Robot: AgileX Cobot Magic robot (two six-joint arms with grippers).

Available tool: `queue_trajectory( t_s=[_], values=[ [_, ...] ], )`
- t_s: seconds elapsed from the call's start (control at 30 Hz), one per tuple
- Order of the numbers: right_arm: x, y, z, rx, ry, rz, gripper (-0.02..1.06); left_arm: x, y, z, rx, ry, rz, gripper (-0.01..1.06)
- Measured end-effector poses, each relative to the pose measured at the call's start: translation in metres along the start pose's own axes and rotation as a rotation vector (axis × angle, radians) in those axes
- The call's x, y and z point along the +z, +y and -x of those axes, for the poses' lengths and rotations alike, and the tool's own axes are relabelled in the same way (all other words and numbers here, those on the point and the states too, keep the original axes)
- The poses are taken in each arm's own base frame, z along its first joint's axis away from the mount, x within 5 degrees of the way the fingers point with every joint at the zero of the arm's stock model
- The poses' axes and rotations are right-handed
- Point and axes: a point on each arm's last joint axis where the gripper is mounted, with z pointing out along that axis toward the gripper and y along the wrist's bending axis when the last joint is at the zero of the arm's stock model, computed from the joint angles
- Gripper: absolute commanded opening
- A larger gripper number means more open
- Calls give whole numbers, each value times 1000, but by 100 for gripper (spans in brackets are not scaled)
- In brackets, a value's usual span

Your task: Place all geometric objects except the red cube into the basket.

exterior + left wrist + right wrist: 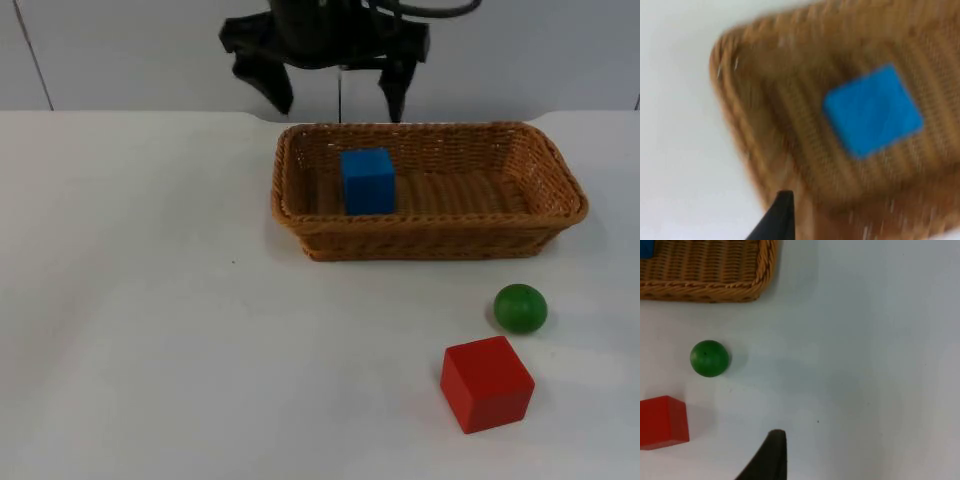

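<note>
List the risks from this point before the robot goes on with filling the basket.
1. The green ball lies loose on the white table beside the red cube; a nudge from a closing finger could likely roll it away.
2. The two sit close together, so a reach for the ball might bump or grab the cube, which must stay out.
3. The blue cube already lies in the woven wicker basket; a low pass could catch the rim.

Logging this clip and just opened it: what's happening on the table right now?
The blue cube already lies inside the wicker basket. The left gripper hangs open behind the basket's far rim, holding nothing. The green ball sits on the white table in front of the basket's right end, and the red cube stands just nearer the camera, apart from it. The ball is not yet in the basket.
</note>
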Motion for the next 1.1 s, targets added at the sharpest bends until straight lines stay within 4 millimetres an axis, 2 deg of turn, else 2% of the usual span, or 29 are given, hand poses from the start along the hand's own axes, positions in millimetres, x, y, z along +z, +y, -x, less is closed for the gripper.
queue_trajectory(
  t_s=[0.13, 0.23, 0.33, 0.37, 0.5, 0.53, 0.6, 0.73, 0.77, 0.83, 0.93, 0.97, 1.0, 1.1],
  values=[
    [0, 0, 0, 0, 0, 0, 105, -7, 4, -16, 4, 101, 31, 105],
    [0, 0, 0, 0, 0, 0, 105, -10, 7, -27, 4, 114, 34, 105],
    [0, 0, 0, 0, 0, 0, 105, -27, 11, -48, 4, 94, 29, 105],
    [0, 0, 0, 0, 0, 0, 105, -27, 11, -48, 4, 94, 29, 105],
    [0, 0, 0, 0, 0, 0, 105, -49, 21, -87, 2, 66, 24, 105],
    [0, 0, 0, 0, 0, 0, 105, -59, 27, -102, -11, 50, 19, 105],
    [0, 0, 0, 0, 0, 0, 105, -62, 29, -107, -14, 45, 18, 105],
    [0, 0, 0, 0, 0, 0, 105, -88, 56, -140, -69, 6, 32, 105],
    [0, 0, 0, 0, 0, 0, 105, -88, 56, -140, -69, 6, 32, 105],
    [0, 0, 0, 0, 0, 0, 105, -101, 75, -158, -120, -9, 51, 105],
    [0, 0, 0, 3, 0, 0, 105, -112, 93, -176, -173, -23, 70, 105],
    [0, 0, 0, 3, 0, 0, 105, -112, 93, -176, -173, -23, 70, 105],
    [0, 0, 0, 3, 0, 0, 105, -118, 103, -188, -207, -32, 83, 105],
    [0, 0, 0, 3, 0, 0, 105, -128, 115, -210, -254, -43, 102, 105]
  ],
)
